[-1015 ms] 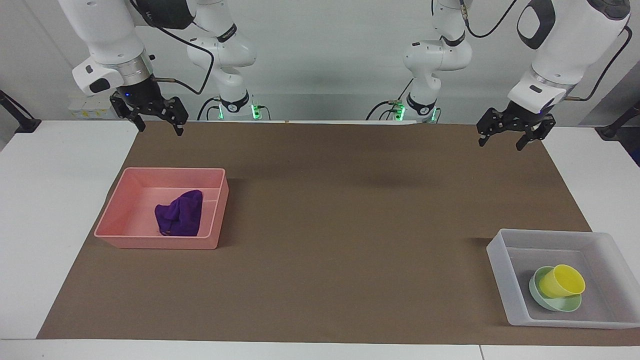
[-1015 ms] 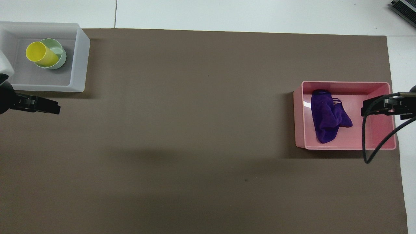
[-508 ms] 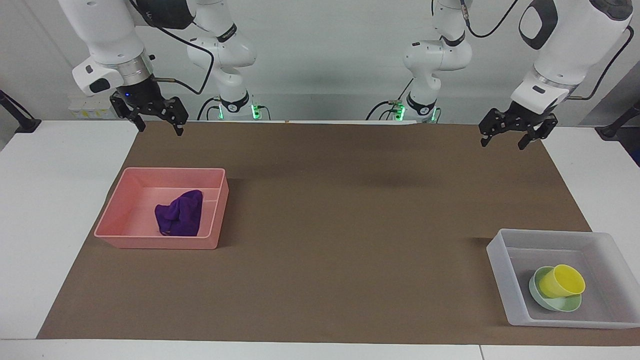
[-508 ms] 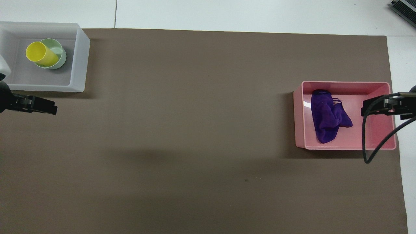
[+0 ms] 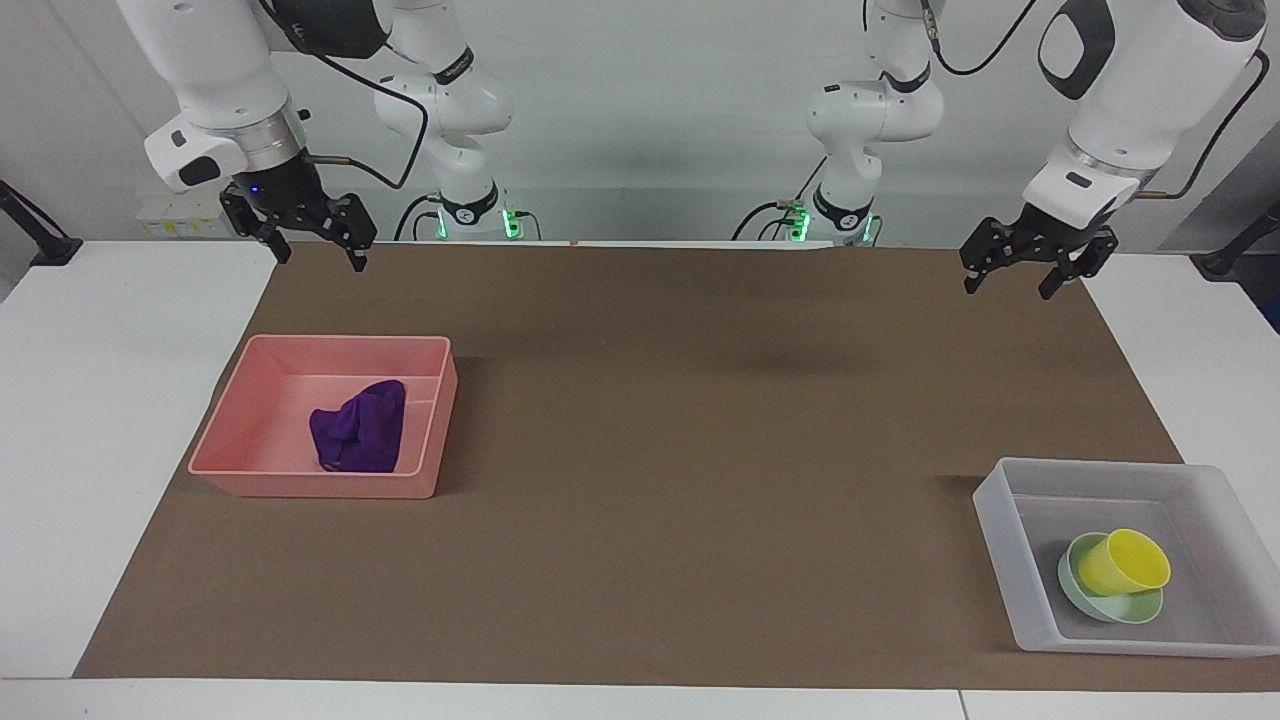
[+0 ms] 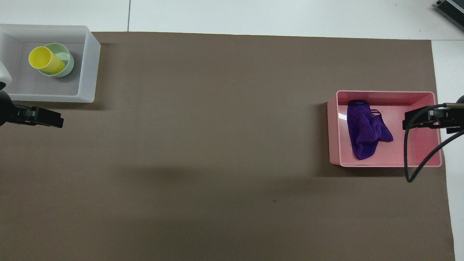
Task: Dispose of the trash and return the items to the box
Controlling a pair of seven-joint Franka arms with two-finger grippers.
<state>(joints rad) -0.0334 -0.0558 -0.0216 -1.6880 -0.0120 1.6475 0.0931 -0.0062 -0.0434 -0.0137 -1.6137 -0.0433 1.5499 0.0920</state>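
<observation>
The purple cloth [image 5: 360,432] lies crumpled in the pink bin [image 5: 320,487] at the right arm's end of the table; both also show in the overhead view, cloth [image 6: 366,130] and bin [image 6: 384,93]. The yellow cup [image 5: 1125,562] leans tilted inside the mint-green bowl [image 5: 1100,603], which sits in the translucent box [image 5: 1000,540] at the left arm's end. The overhead view shows the cup [image 6: 45,59], bowl [image 6: 68,61] and box [image 6: 90,65]. My right gripper [image 5: 320,258] is open and empty, raised over the pink bin. My left gripper [image 5: 1006,288] is open and empty, raised over the mat beside the translucent box.
A brown mat [image 5: 700,480] covers most of the white table [image 5: 100,400]. The two arm bases stand at the robots' edge of the table. A black cable [image 6: 409,159] hangs from the right arm over the pink bin.
My left gripper has drawn back slightly toward the robots and the table's end. My right gripper, the cloth, cup and bowl have not moved.
</observation>
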